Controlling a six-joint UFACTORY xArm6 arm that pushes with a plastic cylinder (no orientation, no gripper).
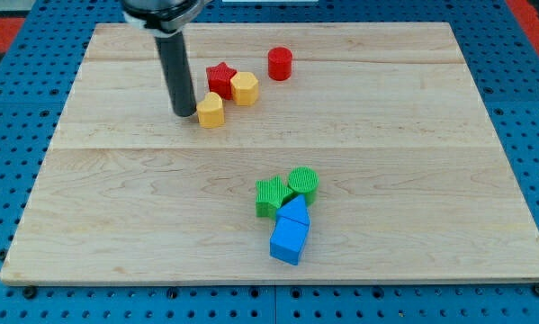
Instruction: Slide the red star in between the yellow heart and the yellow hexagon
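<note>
Near the view's top, a little left of centre, my tip (184, 112) stands on the wooden board (413, 180), just beside the yellow heart (211, 111), on the heart's left side; I cannot tell if it touches it. This arm has no jaws at all, only the straight rod, so nothing is grasped and nothing can be released.

The red star (220, 79) lies above the heart and touches the left side of the yellow hexagon (244, 88). The heart and the hexagon are close together, with only a small gap between them, and the star sits at the upper-left of this gap, not inside it. So I judge the task as nearly done but not finished.

To do the step well, I think the tip should go around to the star's upper-left side without disturbing the heart, and then push the star down and to the right, slowly, into the gap. A push that is off the star's centre can turn it or send it past the hexagon. If the gap is too narrow, a small push on the heart first may open it.

The red cylinder (280, 63) is near, to the view's right, and should not be hit. The green blocks (287, 191) and blue blocks (290, 232) are well apart, lower on the board.
</note>
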